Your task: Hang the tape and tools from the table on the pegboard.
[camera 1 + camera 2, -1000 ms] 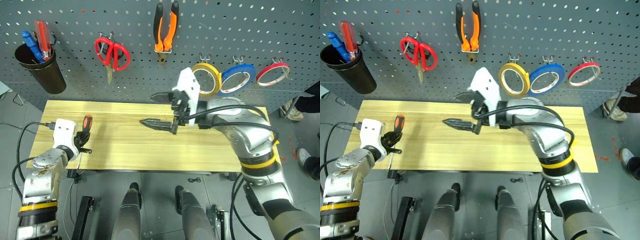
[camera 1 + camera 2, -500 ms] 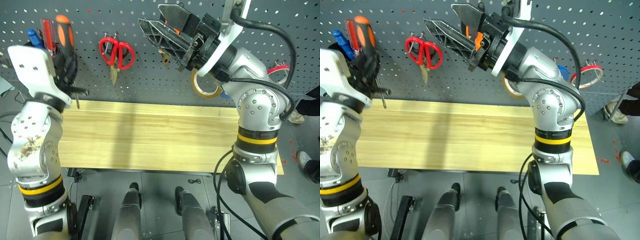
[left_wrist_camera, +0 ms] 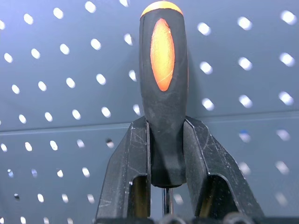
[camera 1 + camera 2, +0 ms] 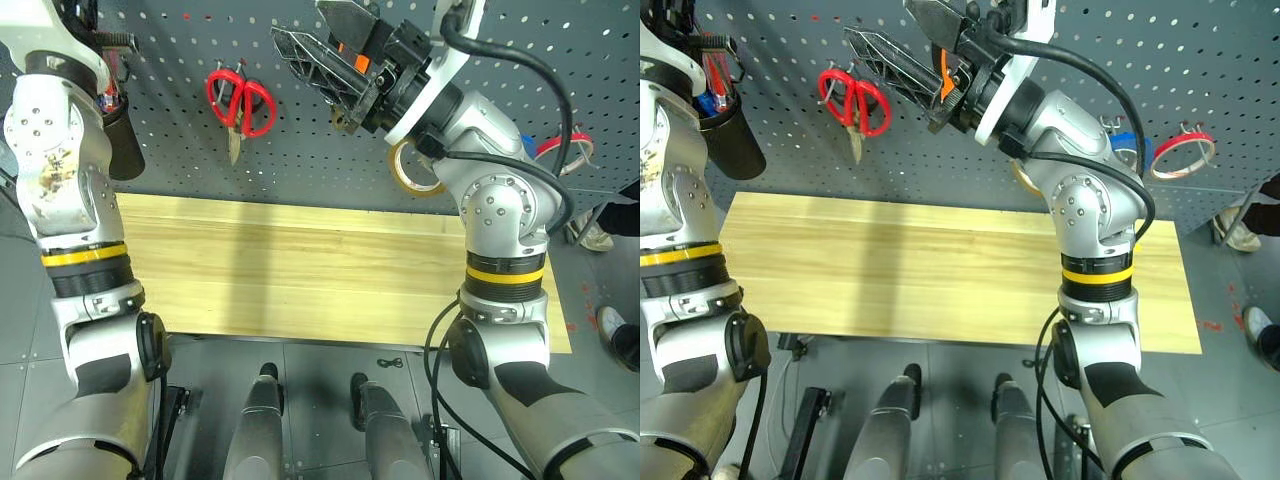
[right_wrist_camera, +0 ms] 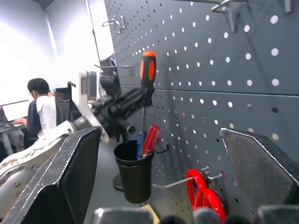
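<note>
My left gripper (image 3: 164,126) is shut on the orange-and-black screwdriver (image 3: 163,70), handle up, close to the pegboard (image 3: 56,70). In the right wrist view the screwdriver (image 5: 147,70) hangs tip-down above a black cup (image 5: 134,177). My right gripper (image 4: 310,28) stands open and empty, high in front of the pegboard, covering most of the orange pliers (image 4: 943,78). The red scissors (image 4: 240,100) hang on a hook. The blue tape (image 4: 1130,145) hangs behind my right arm. The table (image 4: 300,280) lies below.
The black cup (image 4: 120,140) on the pegboard holds blue and red screwdrivers. A yellow roll (image 4: 415,170) and a red roll (image 4: 570,145) hang at the right. A person (image 5: 39,107) sits far off in the right wrist view.
My left arm has lifted the screwdriver from the table's left end up to the pegboard above the cup. My right gripper rose from over the table, then held still.
</note>
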Tool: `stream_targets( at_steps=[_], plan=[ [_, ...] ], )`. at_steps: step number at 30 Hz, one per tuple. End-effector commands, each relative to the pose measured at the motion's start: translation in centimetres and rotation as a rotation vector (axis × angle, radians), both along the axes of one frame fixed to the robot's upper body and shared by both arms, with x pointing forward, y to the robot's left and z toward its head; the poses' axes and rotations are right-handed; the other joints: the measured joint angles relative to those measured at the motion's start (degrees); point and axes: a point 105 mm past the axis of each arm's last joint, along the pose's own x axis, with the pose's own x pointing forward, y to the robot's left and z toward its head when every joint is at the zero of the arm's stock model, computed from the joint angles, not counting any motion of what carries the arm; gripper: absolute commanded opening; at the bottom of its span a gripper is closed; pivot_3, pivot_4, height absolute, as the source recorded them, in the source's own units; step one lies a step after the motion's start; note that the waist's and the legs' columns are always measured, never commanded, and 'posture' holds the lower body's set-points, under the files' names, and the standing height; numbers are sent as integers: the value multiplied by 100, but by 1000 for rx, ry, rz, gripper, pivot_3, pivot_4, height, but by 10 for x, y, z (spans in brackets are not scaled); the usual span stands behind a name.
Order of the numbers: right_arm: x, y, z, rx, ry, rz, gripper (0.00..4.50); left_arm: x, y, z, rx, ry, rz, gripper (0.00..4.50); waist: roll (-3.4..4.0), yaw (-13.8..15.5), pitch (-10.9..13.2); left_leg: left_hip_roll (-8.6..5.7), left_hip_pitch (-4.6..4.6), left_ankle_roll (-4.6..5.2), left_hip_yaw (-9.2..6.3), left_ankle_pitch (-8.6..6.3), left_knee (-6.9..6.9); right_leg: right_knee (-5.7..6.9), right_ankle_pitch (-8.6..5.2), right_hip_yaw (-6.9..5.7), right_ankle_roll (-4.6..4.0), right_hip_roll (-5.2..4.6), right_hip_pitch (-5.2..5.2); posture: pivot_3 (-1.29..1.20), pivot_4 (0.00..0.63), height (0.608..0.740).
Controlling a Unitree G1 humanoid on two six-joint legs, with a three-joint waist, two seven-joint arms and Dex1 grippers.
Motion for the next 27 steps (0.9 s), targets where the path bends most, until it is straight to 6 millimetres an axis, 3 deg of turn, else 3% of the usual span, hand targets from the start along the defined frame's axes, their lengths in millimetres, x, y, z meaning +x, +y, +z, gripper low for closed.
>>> stream_targets(
  at_steps=[1,6,11,19,24,27],
  plan=[
    [-10,-4,11,17,-62,-7,4500,-14,14,17,1,-91,69,484,0,-21,0,0,0,0,0,0,0,7,0,0,0,0,0,147,264,740],
    [-10,-6,10,10,-59,-12,4500,-10,19,9,42,-60,120,484,0,-21,0,1,-1,-17,-2,11,-2,12,1,-4,-1,0,-1,147,265,740],
    [-10,-7,10,3,-54,-12,4500,-7,28,-13,17,-11,142,484,0,-25,-1,1,0,-20,-3,13,-1,14,3,-4,-1,-1,-1,147,267,740],
    [-9,-8,7,-20,-52,-12,4500,-16,34,-16,-6,-18,151,4284,-10,-15,-10,1,-2,-20,-9,18,1,17,7,-11,-5,-1,-1,169,267,740],
    [-3,-10,1,-54,-38,-45,4500,-32,34,-8,10,-24,115,4431,-17,-20,-17,2,-1,-20,-9,20,1,20,8,-12,-7,-1,-1,189,265,740],
    [5,-6,-11,-122,-24,-73,4500,-41,22,-1,48,-8,-4,4431,-23,-15,-22,2,-1,-21,-10,21,1,21,9,-13,-7,-1,-1,189,265,740]
  ],
)
